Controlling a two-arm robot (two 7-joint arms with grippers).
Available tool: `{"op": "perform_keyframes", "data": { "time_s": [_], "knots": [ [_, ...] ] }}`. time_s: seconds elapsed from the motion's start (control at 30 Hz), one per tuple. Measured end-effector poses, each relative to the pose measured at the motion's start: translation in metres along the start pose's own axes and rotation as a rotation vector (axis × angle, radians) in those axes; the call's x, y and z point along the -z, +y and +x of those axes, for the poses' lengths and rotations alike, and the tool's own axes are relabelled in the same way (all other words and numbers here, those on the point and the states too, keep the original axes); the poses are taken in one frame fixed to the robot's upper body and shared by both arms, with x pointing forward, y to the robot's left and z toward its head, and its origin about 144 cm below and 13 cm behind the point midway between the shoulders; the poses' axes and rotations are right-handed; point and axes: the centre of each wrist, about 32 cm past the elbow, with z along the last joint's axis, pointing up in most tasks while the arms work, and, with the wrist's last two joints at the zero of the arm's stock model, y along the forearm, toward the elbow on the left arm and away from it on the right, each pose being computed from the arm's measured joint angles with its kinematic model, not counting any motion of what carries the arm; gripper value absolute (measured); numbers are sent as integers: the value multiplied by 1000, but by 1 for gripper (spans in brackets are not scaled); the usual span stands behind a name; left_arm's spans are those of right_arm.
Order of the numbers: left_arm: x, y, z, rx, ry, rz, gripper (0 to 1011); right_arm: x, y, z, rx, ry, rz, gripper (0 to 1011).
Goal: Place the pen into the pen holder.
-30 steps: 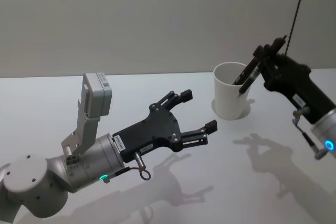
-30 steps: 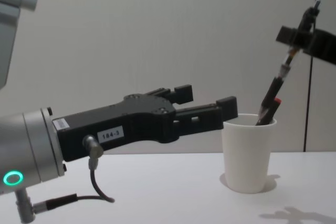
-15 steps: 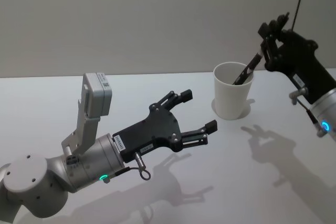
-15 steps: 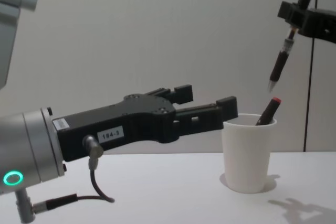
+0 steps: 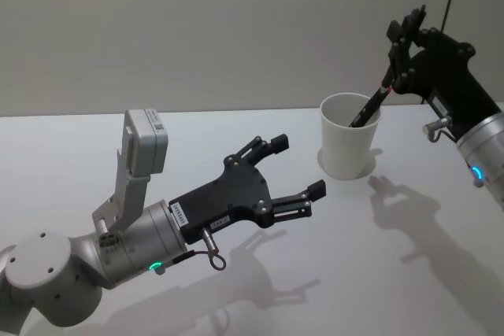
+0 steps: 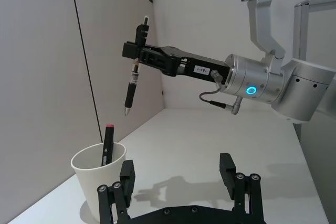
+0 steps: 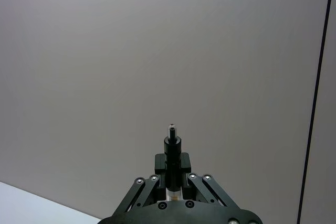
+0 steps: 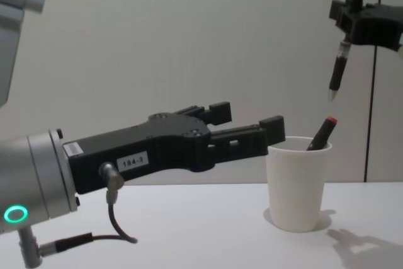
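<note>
1. Holding the pen (image 8: 337, 70) near its upper end, our right gripper (image 8: 351, 18) has its fingers closed tight on the barrel; the pen hangs nearly upright, tip down, in the air.
2. We see the pen tip above the pen holder (image 8: 297, 184) and clear of its rim, a little towards the cup's right side in the chest view. The left wrist view shows the same: pen (image 6: 131, 85) up high, white cup (image 6: 98, 174) below it, open air between them.
3. Our right gripper (image 5: 402, 33) stands up and behind the cup (image 5: 349, 145) in the head view, with its arm reaching in from the right edge.
4. Our left gripper (image 5: 295, 167) holds nothing; its fingers are spread wide and point towards the cup from the left, just short of it. In the chest view a fingertip (image 8: 272, 124) sits close beside the rim, though we cannot tell if it touches.
5. A second pen with a red end (image 8: 321, 133) already leans inside the cup, its top poking over the rim on the right side.
6. The white table (image 5: 260, 123) lies bare around the cup, with open room to its right and front; a grey wall (image 5: 197, 29) rises behind, and a thin dark cable (image 8: 374, 92) runs down it near the right gripper.
</note>
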Motion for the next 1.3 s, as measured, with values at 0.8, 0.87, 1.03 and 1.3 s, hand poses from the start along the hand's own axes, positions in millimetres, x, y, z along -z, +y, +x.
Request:
{"op": "perform_keyframes", "data": {
  "time_s": [0.8, 0.87, 1.03, 1.3],
  "knots": [
    [0, 0, 0, 0, 0, 0, 1001, 33, 27, -3, 24, -13, -124, 148],
    [0, 0, 0, 0, 0, 0, 1001, 36, 30, -4, 21, -2, -135, 148],
    [0, 0, 0, 0, 0, 0, 1001, 42, 34, -6, 15, 19, -159, 148],
    [0, 0, 0, 0, 0, 0, 1001, 49, 39, -9, 7, 42, -185, 205]
  ]
}}
